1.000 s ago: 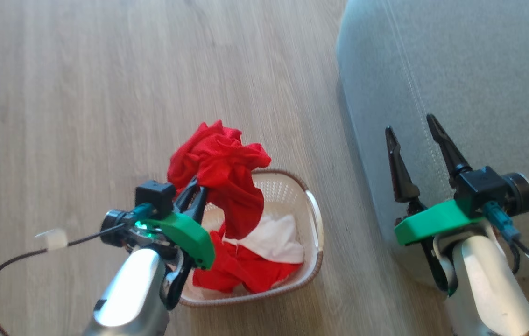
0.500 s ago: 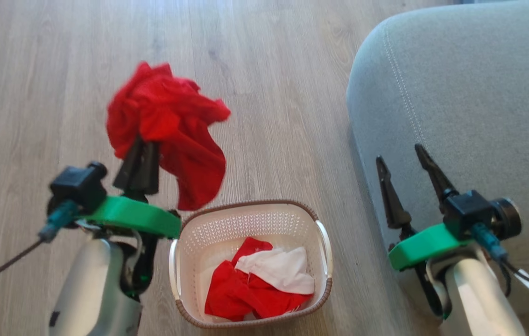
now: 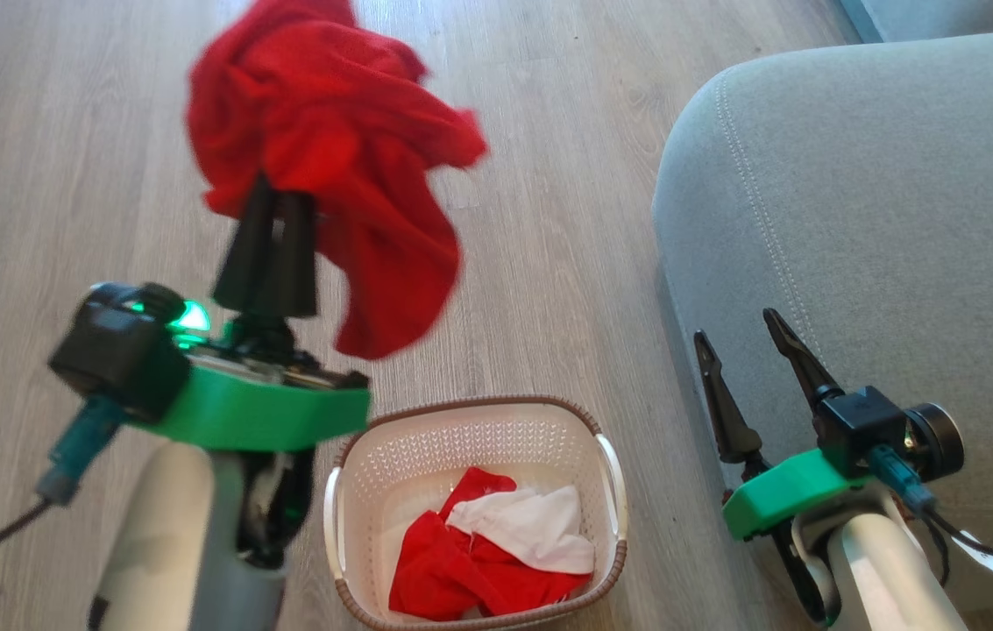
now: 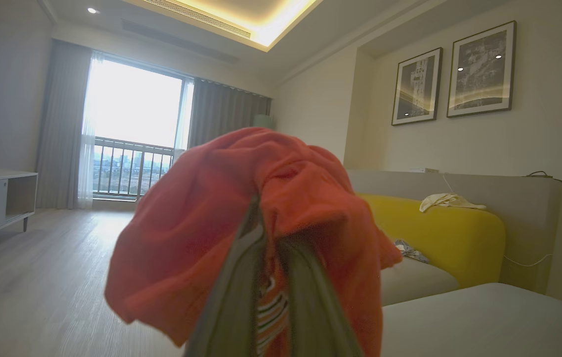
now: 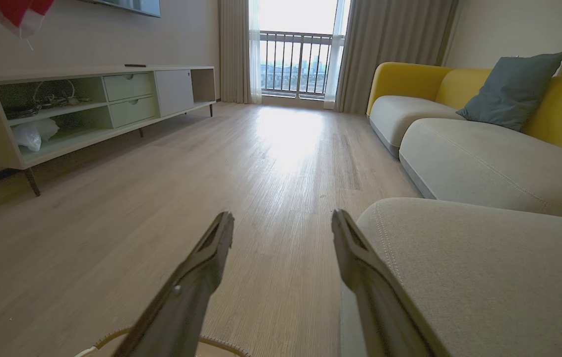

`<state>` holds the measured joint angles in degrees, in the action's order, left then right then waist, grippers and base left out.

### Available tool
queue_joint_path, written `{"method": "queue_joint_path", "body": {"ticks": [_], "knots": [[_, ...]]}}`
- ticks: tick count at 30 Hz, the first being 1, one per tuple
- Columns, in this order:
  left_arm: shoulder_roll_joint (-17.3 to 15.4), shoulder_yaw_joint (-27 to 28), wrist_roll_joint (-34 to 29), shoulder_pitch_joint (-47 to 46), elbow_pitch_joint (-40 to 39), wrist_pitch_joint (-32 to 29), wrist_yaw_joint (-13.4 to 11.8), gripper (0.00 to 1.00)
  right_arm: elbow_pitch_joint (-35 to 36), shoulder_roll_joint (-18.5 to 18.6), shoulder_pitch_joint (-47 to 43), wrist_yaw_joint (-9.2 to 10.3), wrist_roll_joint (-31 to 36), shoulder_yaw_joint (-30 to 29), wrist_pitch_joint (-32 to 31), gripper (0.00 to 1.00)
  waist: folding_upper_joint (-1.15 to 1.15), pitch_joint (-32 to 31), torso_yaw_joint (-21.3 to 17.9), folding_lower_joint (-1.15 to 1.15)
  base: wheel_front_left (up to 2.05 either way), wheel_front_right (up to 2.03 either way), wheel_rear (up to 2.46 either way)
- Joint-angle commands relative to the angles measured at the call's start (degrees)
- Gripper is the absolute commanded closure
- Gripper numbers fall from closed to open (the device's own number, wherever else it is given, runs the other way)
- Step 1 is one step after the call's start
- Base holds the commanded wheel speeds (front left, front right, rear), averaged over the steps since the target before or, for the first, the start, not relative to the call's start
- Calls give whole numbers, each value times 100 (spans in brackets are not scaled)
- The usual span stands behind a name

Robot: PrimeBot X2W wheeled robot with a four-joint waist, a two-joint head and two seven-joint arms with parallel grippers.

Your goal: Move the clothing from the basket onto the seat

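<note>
Nearest, the basket (image 3: 474, 419) stands on the wood floor (image 3: 566, 263), just off the left edge of the seat (image 3: 882, 219). Red clothing with a white piece (image 3: 496, 561) lies bunched against the basket's near wall. The right gripper (image 3: 733, 322) hovers over the seat's left edge, fingers spread wide and empty. The left gripper (image 3: 273, 197) is raised to the left of the basket, its fingers pressed together, pinching a red garment (image 3: 329, 131). The cloth drapes over the fingertips and hangs down their right side, above the floor beyond the basket's far rim, apart from the seat.
</note>
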<state>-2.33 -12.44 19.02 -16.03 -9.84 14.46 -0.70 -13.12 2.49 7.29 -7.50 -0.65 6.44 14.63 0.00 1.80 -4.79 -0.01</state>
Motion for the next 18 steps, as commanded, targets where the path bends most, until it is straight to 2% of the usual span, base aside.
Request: {"method": "queue_joint_path", "body": {"ticks": [1,5,10,18], "knots": [[-54,74,-14,-91,-244,53,-11,100,170,39,91,1,-19,151,37,0,0,-5,-2,1,0,0,0],[-54,-447,-281,-13,-105,53,77,100,166,39,101,1,-37,166,37,0,0,-12,-6,1,0,0,0],[-54,-906,-131,65,185,53,107,100,212,39,149,1,-60,154,37,0,0,74,-24,1,0,0,0],[-54,-994,-1,36,481,53,193,100,241,39,184,1,-88,126,37,0,0,143,-52,1,0,0,0]]}}
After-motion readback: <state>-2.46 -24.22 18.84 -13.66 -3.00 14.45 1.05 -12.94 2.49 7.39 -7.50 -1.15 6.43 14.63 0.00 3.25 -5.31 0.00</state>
